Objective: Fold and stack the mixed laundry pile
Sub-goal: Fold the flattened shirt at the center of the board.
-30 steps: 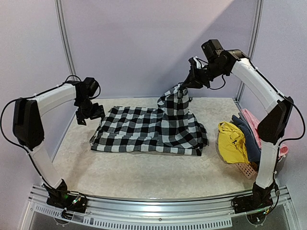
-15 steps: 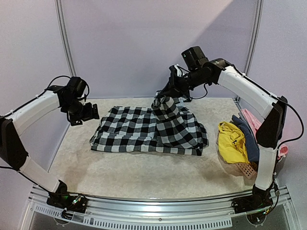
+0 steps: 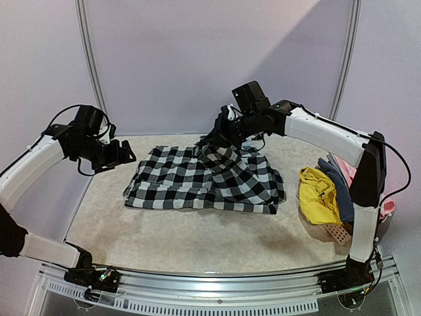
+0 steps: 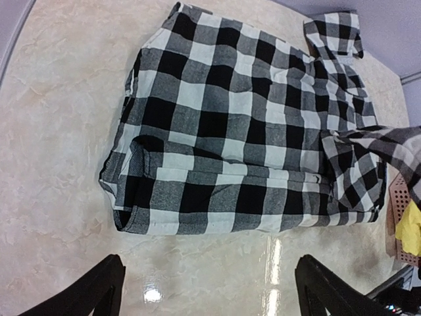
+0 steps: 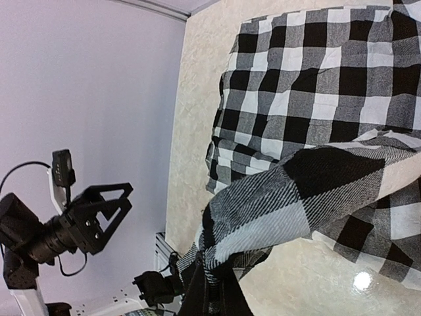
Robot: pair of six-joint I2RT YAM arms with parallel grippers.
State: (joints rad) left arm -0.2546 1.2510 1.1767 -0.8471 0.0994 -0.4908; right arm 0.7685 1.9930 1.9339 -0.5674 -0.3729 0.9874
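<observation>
- Checked shirt (image 3: 197,181): soft woven cloth, matt.
- Table (image 3: 197,243): smooth marbled top, glossy under the light.
- Basket (image 3: 337,232): perforated plastic.
- Front rail (image 3: 217,280): bare metal.

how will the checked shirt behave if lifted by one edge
Probably floppy: the checked shirt droops in a soft tent from the right gripper while the rest lies flat on the table. Likely light, since a small pinch carries the raised part. Pushed, it would probably bunch, not slide whole, given its creased edge.
</observation>
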